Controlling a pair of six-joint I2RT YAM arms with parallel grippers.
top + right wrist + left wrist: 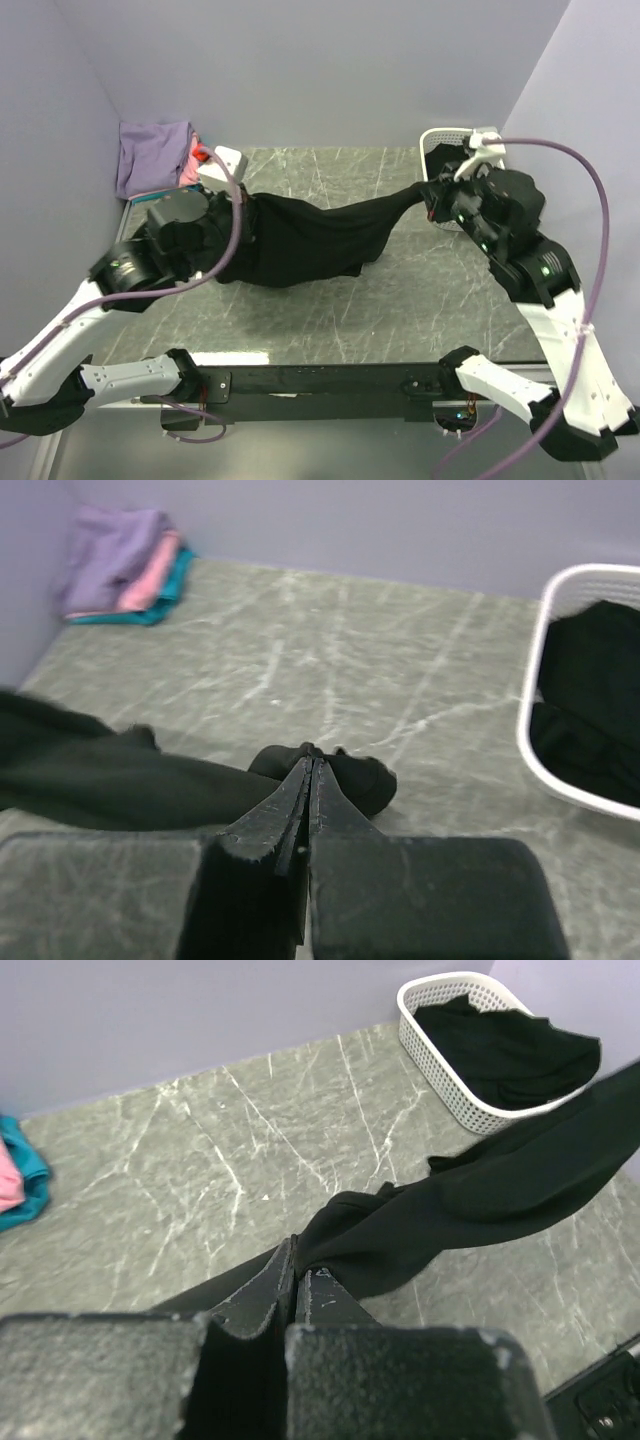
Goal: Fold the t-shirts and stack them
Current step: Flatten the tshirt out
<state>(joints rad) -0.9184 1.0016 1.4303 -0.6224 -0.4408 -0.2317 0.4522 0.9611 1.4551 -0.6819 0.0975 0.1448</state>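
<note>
A loose black t-shirt [310,238] hangs stretched between both arms above the marble table. My left gripper [238,205] is shut on its left end; in the left wrist view the gripper [297,1260] pinches the cloth [480,1200]. My right gripper [432,195] is shut on its right end; in the right wrist view the gripper [312,760] grips bunched black cloth [120,780]. Folded lavender, pink and teal t-shirts [155,155] lie stacked at the back left, also in the right wrist view [125,565]. More black t-shirts [510,1050] lie in the basket.
A white perforated basket [440,1070] stands at the back right corner, partly behind my right arm in the top view [445,140]. Lavender walls close in the table on the left, back and right. A black rail [320,380] runs along the near edge.
</note>
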